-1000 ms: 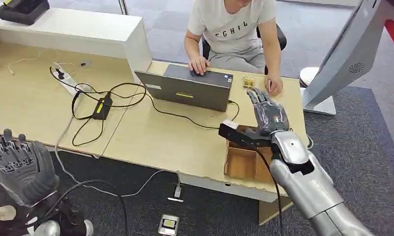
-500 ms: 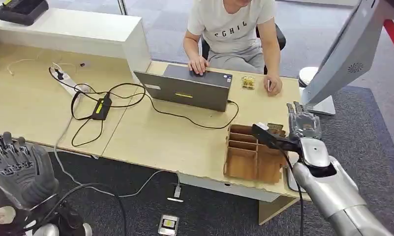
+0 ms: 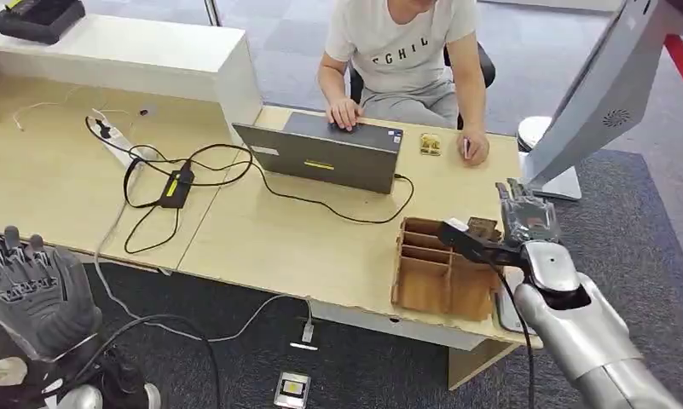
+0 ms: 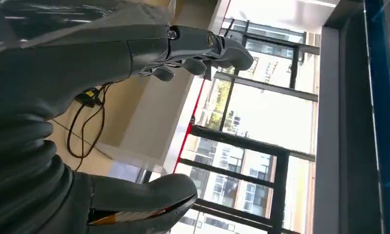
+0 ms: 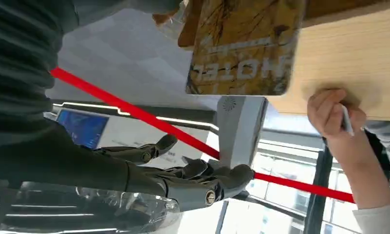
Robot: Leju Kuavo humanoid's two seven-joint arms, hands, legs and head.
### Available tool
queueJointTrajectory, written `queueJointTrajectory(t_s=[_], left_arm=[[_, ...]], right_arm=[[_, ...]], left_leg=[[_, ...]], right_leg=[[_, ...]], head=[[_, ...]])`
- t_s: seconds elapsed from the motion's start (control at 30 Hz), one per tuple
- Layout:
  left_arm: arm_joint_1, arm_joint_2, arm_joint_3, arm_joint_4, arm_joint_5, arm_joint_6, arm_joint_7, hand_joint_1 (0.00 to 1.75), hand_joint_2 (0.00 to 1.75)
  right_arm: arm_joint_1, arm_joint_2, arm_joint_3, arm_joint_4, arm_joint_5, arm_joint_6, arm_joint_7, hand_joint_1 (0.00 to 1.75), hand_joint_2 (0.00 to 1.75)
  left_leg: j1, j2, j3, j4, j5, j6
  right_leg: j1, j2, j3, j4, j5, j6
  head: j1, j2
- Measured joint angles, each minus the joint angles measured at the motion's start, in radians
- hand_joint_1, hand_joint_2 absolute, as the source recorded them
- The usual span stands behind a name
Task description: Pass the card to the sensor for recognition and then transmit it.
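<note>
Tabletop of pale wood (image 3: pixel 303 239) over grey carpet (image 3: pixel 645 221); yellow-brown hotel card (image 5: pixel 241 48) standing in slotted wooden box (image 3: pixel 423 285). Right hand (image 3: pixel 525 213) just beside box, splayed, empty; left hand (image 3: pixel 35 290) likewise, raised, off table.

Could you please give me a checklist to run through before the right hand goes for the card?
1. Right hand empty: ok, fingers apart, nothing held.
2. Card found: ok, the right wrist view has it close ahead, printed HOTEL; which compartment of the wooden box cannot be told.
3. Right hand on the card: not ok, it hangs beside the box at the table's right edge.
4. Person's hands away from the box: ok, one on the laptop, the other hand holds a pen further back.
5. Sensor located: cannot tell.
6. Left hand out of the way: ok, raised, off the table.
</note>
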Motion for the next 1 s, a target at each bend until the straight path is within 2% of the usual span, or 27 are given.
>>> queueJointTrajectory(t_s=[0.03, 0.07, 0.1, 0.13, 0.17, 0.33, 0.73, 0.83, 0.87, 0.9, 0.93, 1.0], left_arm=[[0.0, 0.0, 0.0, -0.001, -0.001, 0.0, 0.0, 0.0, 1.75], [0.001, 0.0, 0.0, -0.003, -0.003, 0.0, 0.0, 0.0, 1.75], [0.003, 0.0, 0.0, -0.005, -0.004, 0.0, 0.0, 0.0, 1.75], [0.004, 0.0, 0.0, -0.005, -0.005, 0.0, 0.0, 0.0, 1.75], [0.007, 0.0, 0.0, -0.005, -0.005, 0.0, 0.0, 0.0, 1.75], [0.01, 0.0, 0.0, -0.007, -0.002, 0.0, 0.0, 0.0, 1.75], [0.008, 0.0, 0.0, -0.007, 0.013, 0.0, 0.0, 0.0, 1.75], [0.006, 0.0, 0.0, -0.007, 0.015, 0.0, 0.0, 0.0, 1.75], [0.006, 0.0, 0.0, -0.007, 0.016, 0.0, 0.0, 0.0, 1.75], [0.006, 0.0, 0.0, -0.007, 0.018, 0.0, 0.0, 0.0, 1.75], [0.005, 0.0, 0.0, -0.007, 0.021, 0.0, 0.0, 0.0, 1.75], [0.004, 0.0, 0.0, -0.007, 0.021, 0.0, 0.0, 0.0, 1.75]], right_arm=[[0.003, 0.006, 0.0, -0.007, -0.003, 0.002, -0.008, 0.05, 1.75], [0.006, 0.011, 0.0, -0.014, -0.006, 0.006, -0.014, 0.4, 1.75], [0.009, 0.016, 0.0, -0.024, -0.009, 0.01, -0.019, 0.4, 1.75], [0.014, 0.02, 0.001, -0.032, -0.012, 0.013, -0.025, 1.06, 1.75], [0.021, 0.026, 0.001, -0.043, -0.015, 0.016, -0.031, 1.59, 1.75], [0.044, 0.036, 0.003, -0.098, -0.022, 0.041, -0.042, 1.75, 1.75], [0.077, 0.01, 0.003, -0.166, -0.006, 0.061, -0.005, 1.75, 1.75], [0.078, 0.002, 0.003, -0.173, -0.006, 0.061, -0.003, 1.66, 1.75], [0.078, 0.0, 0.003, -0.175, -0.006, 0.061, -0.001, 1.52, 1.75], [0.078, -0.002, 0.003, -0.175, -0.006, 0.06, -0.001, 0.63, 1.75], [0.08, -0.004, 0.003, -0.177, -0.008, 0.06, 0.002, 0.31, 1.75], [0.082, -0.009, 0.003, -0.182, -0.009, 0.052, 0.008, 0.03, 1.75]], left_leg=[[0.0, 0.0, 0.0, 0.0, 0.0, 0.0], [0.0, 0.0, 0.0, 0.0, 0.0, 0.0], [0.0, 0.0, 0.0, 0.0, 0.0, 0.0], [0.0, 0.0, 0.0, 0.0, 0.0, 0.0], [0.0, 0.0, 0.0, 0.0, 0.0, 0.0], [0.0, -0.001, -0.001, 0.0, 0.0, 0.0], [0.0, 0.0, -0.001, 0.0, 0.0, 0.0], [0.0, 0.0, 0.0, 0.0, 0.0, 0.0], [0.0, 0.0, 0.0, 0.0, 0.0, 0.0], [0.0, 0.0, 0.0, 0.0, 0.0, 0.0], [0.0, 0.0, 0.0, 0.0, 0.0, 0.0], [0.0, -0.001, 0.0, 0.0, 0.0, 0.0]], right_leg=[[0.0, 0.0, 0.0, 0.0, 0.0, 0.0], [0.0, 0.0, 0.0, 0.0, 0.0, 0.0], [0.0, 0.0, 0.0, 0.0, 0.0, 0.0], [0.0, 0.0, 0.0, 0.0, 0.0, 0.0], [0.0, -0.001, 0.0, 0.0, 0.0, 0.0], [0.0, -0.001, 0.0, 0.0, 0.0, 0.0], [0.0, 0.0, -0.001, 0.0, 0.0, 0.0], [0.0, 0.0, -0.001, 0.0, 0.0, 0.0], [0.0, 0.0, -0.001, 0.0, 0.0, 0.0], [0.0, 0.0, -0.001, 0.0, 0.0, 0.0], [0.0, 0.0, -0.001, 0.0, 0.0, 0.0], [0.0, 0.0, -0.001, 0.0, 0.0, 0.0]], head=[[0.0, 0.0], [0.0, 0.0], [0.0, 0.0], [0.0, 0.0], [0.0, 0.0], [0.0, 0.0], [0.0, 0.0], [0.0, 0.0], [0.0, 0.0], [0.0, 0.0], [0.0, 0.0], [0.0, 0.0]])
